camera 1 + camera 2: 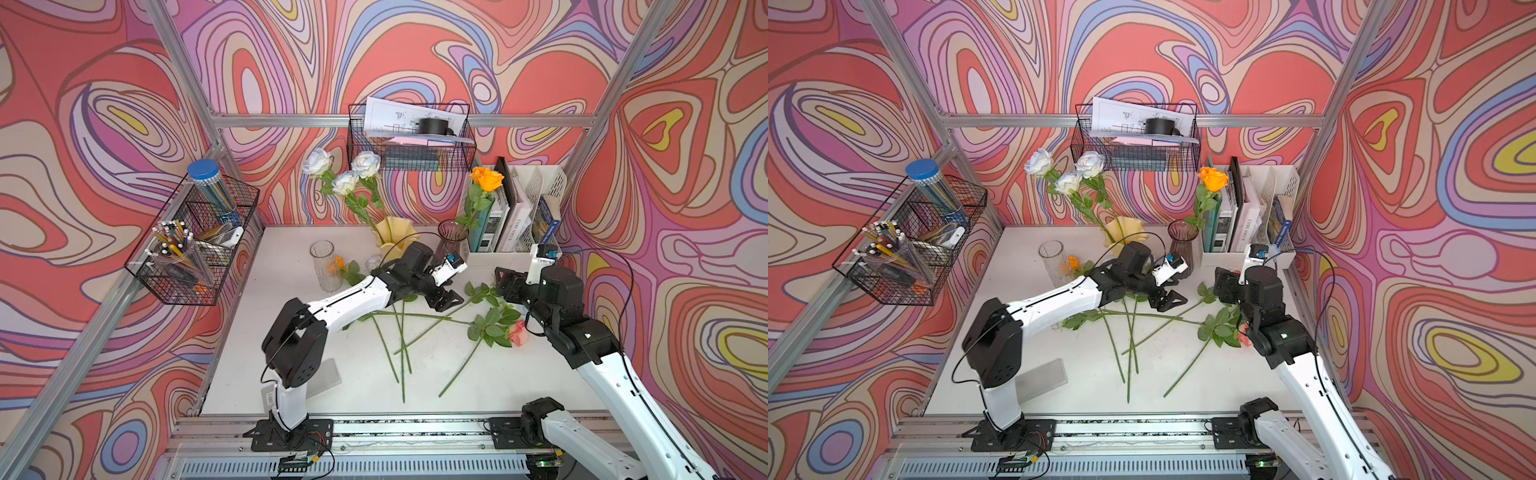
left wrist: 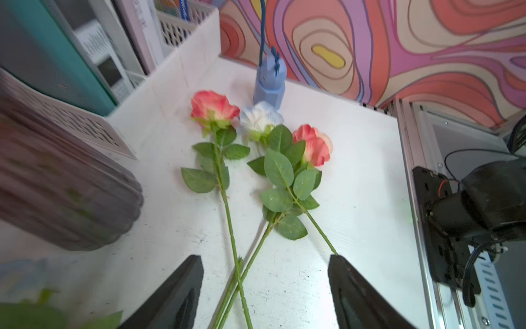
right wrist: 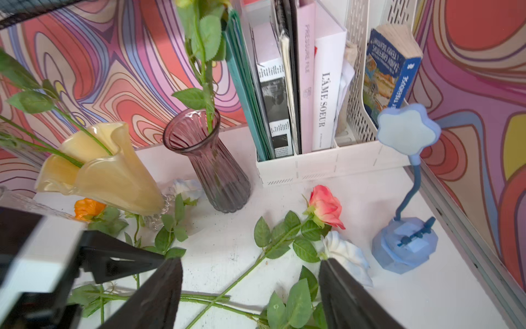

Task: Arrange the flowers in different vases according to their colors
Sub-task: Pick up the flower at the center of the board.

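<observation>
Three white roses (image 1: 345, 174) stand in the creamy yellow vase (image 1: 395, 235) at the back. An orange rose (image 1: 486, 178) stands in the purple-brown vase (image 1: 452, 237). The clear vase (image 1: 326, 266) at the left holds nothing, and an orange rose (image 3: 86, 208) lies beside it. Pink roses (image 2: 213, 106) and a white one (image 2: 260, 118) lie loose on the table, their stems crossing. My left gripper (image 2: 264, 262) hovers open over the crossed stems (image 2: 236, 273), holding nothing. My right gripper (image 3: 250, 263) is open above the leaves near another pink rose (image 3: 324, 206).
A white file holder with books (image 1: 519, 216) stands at the back right, with a blue star lamp (image 3: 404, 245) beside it. Wire baskets hang on the back wall (image 1: 409, 141) and the left wall, the latter holding a blue-lidded jar (image 1: 208, 183) and a cup of pens (image 1: 178, 249).
</observation>
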